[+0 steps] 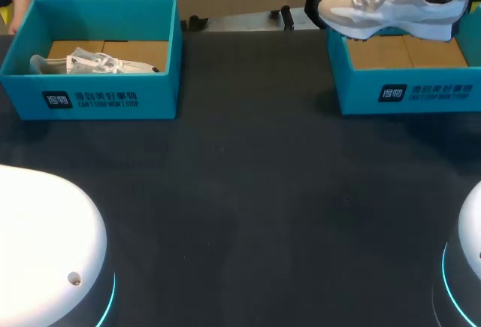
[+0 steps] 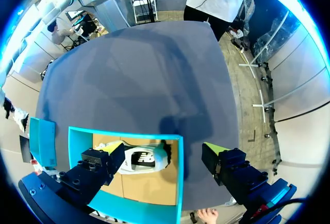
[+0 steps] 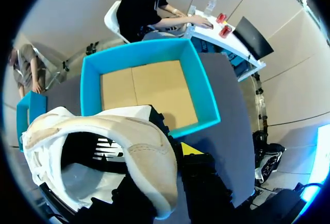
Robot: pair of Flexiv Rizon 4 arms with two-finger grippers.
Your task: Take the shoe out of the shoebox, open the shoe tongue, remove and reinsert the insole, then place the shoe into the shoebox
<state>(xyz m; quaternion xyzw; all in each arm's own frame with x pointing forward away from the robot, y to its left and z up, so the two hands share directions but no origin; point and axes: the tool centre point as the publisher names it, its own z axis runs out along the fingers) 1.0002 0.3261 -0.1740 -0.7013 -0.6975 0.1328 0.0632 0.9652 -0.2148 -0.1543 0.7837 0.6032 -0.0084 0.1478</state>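
A white and beige sneaker (image 1: 391, 7) hangs above the right teal shoebox (image 1: 406, 90), toe toward the left. In the right wrist view my right gripper (image 3: 174, 149) is shut on the heel collar of the sneaker (image 3: 103, 131), with one yellow fingertip (image 3: 191, 148) showing outside the heel. The empty box (image 3: 206, 95) with its cardboard floor lies below and ahead of it. My left gripper (image 2: 164, 154) stands open high above the left shoebox (image 2: 77, 136), where a second white shoe (image 2: 142, 159) stands upright. That shoe (image 1: 90, 64) also shows in the head view.
The left shoebox (image 1: 90, 90) stands at the far left of the dark table (image 1: 248, 207), the right one at the far right. The two white arm bases (image 1: 45, 244) sit at the near corners.
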